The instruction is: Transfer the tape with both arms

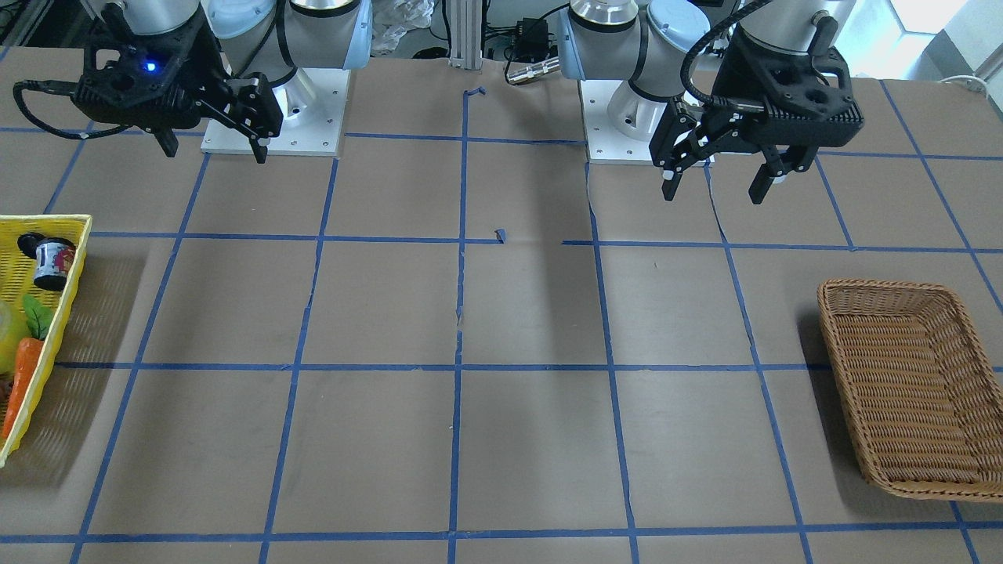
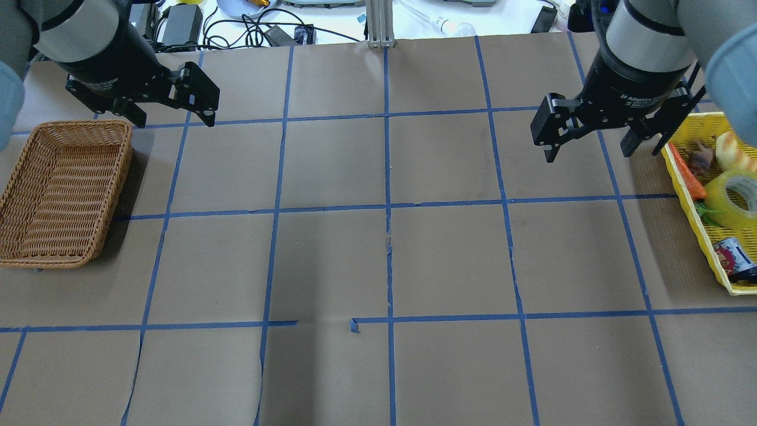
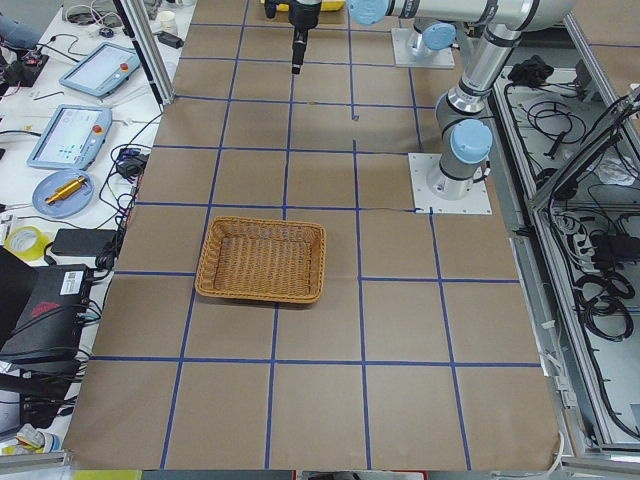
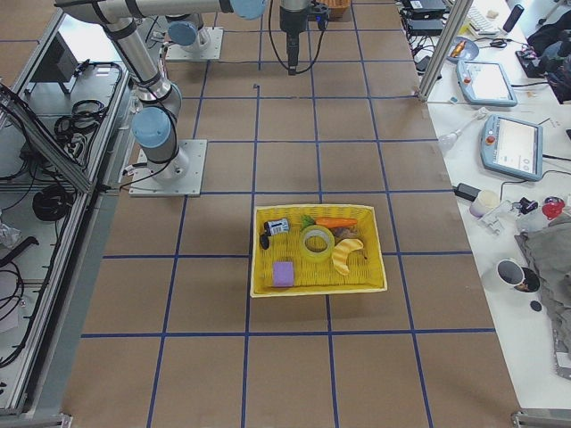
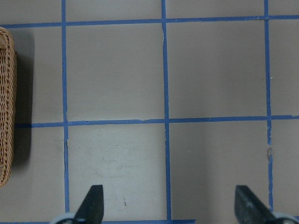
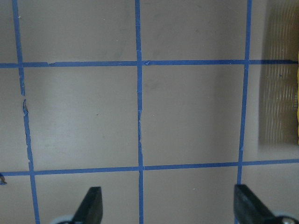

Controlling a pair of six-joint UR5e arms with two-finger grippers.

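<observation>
The yellow tape roll [image 2: 736, 198] lies flat in a yellow basket [image 2: 692, 219] at the table's right end; it also shows in the exterior right view [image 4: 315, 242]. My right gripper [image 2: 587, 154] is open and empty, held above the table just left of that basket, apart from the tape. In its wrist view [image 6: 168, 207] only bare table lies between the fingertips. My left gripper [image 2: 174, 118] is open and empty, held above the table beside the far corner of a wicker basket [image 2: 127, 165]. In its wrist view [image 5: 169, 207] nothing lies between the fingers.
The yellow basket also holds a carrot [image 2: 686, 174], a small jar [image 2: 733, 257], a banana [image 4: 348, 256] and a purple block [image 4: 284, 273]. The wicker basket [image 3: 260, 295] has nothing in it. Blue tape grid lines cross the brown table. Cables and devices lie beyond the far edge.
</observation>
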